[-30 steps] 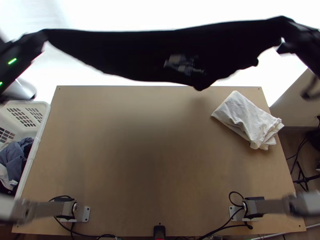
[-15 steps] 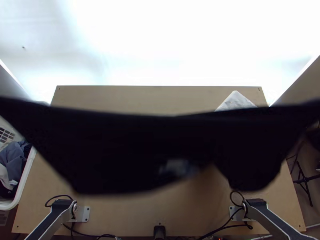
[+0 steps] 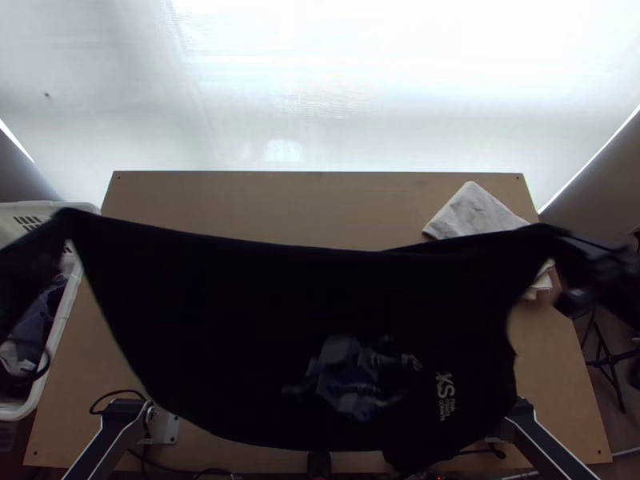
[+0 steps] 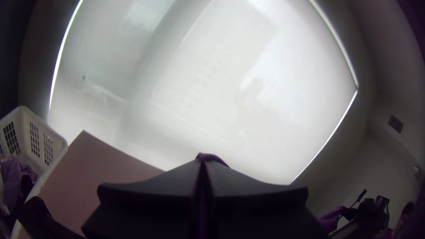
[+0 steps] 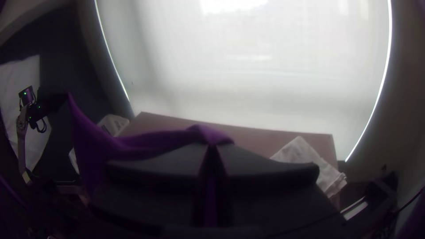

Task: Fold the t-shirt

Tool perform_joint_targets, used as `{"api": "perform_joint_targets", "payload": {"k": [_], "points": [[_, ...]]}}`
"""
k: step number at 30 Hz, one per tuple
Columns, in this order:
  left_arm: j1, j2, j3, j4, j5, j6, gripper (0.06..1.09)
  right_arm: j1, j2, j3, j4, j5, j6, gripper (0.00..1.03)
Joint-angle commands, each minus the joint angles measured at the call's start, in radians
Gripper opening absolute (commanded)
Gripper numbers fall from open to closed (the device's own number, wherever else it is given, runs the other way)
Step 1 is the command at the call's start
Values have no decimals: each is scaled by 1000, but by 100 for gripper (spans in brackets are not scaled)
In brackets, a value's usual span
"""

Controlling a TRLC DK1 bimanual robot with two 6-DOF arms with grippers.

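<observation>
Your left gripper (image 4: 202, 168) is closed on one end of the t-shirt's (image 3: 240, 320) taut edge; the cloth hangs between your arms, over the table (image 3: 280, 200) and toward its near side; your right gripper (image 5: 212, 149) clamps the other end.

In the top view we see plain black on the t-shirt (image 3: 240, 296), with a blue-grey and whitish picture print (image 3: 356, 376) towards six o'clock and white lettering (image 3: 445, 396) towards five. We find the table (image 3: 256, 192) a plain light brown, the crumpled cloth (image 3: 472, 210) at two o'clock plain off-white, the basket (image 3: 64, 320) at nine white with a grid of slots, and the backdrop (image 3: 320, 120) at twelve pale greyish white.
</observation>
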Motion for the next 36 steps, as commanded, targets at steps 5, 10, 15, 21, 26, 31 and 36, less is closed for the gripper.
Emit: {"api": "perform_joint_targets", "payload": {"k": [5,10,15,21,26,31,36], "points": [[-66,225,-677,529,-62,63,9,-2,226,-723,510,-39,-8,3],[-63,441,-676,684,-72,78,9,-5,358,-692,639,-39,-4,3],[-48,648,-559,741,-106,76,9,-13,496,-598,660,-37,-19,3],[-15,849,-409,776,-144,81,9,-33,645,-470,660,-37,-45,3],[15,963,-292,764,-155,87,9,-44,746,-371,659,-35,-50,3],[38,1052,-206,755,-160,99,9,-48,842,-275,637,-35,-54,3],[52,1098,-169,753,-172,101,9,-47,907,-207,620,-35,-56,3]]}}
